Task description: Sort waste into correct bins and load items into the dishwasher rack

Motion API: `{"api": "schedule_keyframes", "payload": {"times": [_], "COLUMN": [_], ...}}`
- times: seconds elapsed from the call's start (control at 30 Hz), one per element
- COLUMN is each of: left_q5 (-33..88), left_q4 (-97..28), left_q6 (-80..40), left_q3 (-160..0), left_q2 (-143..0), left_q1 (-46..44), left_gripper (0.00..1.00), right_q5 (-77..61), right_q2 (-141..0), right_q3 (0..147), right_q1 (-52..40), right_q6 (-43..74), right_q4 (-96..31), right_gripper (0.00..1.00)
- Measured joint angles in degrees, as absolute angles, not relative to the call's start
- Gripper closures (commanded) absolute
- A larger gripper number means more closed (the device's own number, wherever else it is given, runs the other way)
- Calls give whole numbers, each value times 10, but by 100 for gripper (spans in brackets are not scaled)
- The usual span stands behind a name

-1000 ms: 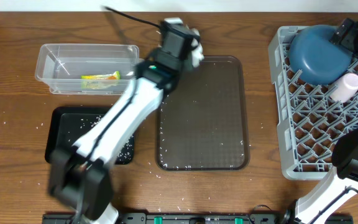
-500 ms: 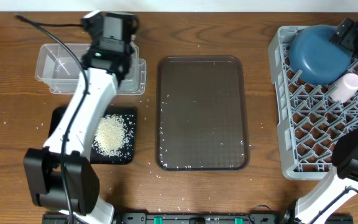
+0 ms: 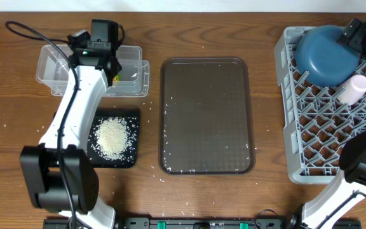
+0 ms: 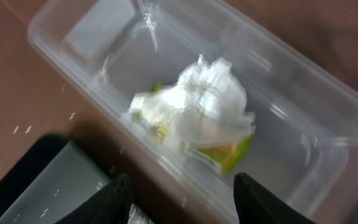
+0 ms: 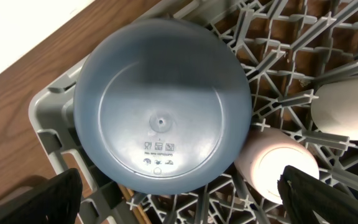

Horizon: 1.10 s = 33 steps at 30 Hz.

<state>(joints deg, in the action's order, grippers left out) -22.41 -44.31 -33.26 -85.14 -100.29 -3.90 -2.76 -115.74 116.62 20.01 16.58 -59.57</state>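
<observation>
Left arm: reaches across the left half of the table [image 3: 18, 140]. The left tool [image 4: 182, 183] hangs over the clear tub [image 3: 49, 54]. Its two fingers [image 4: 114, 199] stand apart with nothing between them.

Clear tub: far left of the table. The crumpled white tissue [image 4: 197, 106] lies on the tub floor, about mid-length. It rests on top of the yellow-green wrapper [image 4: 229, 152], of which one end pokes out from under the tissue. Neither touches the tool.

Black tray [image 3: 65, 121]: just nearer the robot than the tub, and its corner shows at the lower left of the left wrist view. The rice [image 3: 112, 135] lies in it as one pale heap toward its right side. A few stray grains [image 3: 164, 168] lie on the table and along the near edge of the brown tray [image 3: 205, 114], which sits mid-table between the bins and the rack.

Rack [image 3: 310, 127]: right side of the table. The dark-blue dish [image 5: 160, 106] sits upside down in its far left corner, the moulded marks on its base facing up. The pink cup [image 5: 278, 165] lies just beside the dish's rim, base toward the wrist camera. The white cup [image 5: 347, 109] lies next to the pink one, toward the rack's right edge, only partly in view.

Right arm: the right tool [image 5: 180, 186] hangs above the dish with its fingers spread wide, holding nothing. Whether it touches the dish cannot be told.
</observation>
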Motion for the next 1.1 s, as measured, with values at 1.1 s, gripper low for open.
{"api": "schedule_keyframes", "payload": {"times": [1.1], "left_q5": [-18], "left_q4": [-719], "left_q6": [-420], "left_q3": [-651], "left_q2": [-490], "left_q1": [-163], "left_gripper": [11], "right_q5": [-28], "right_q2": [-1157], "right_q3": [1166], "right_q1": [200], "right_q6": [166], "right_q4": [-595], "right_gripper": [1]}}
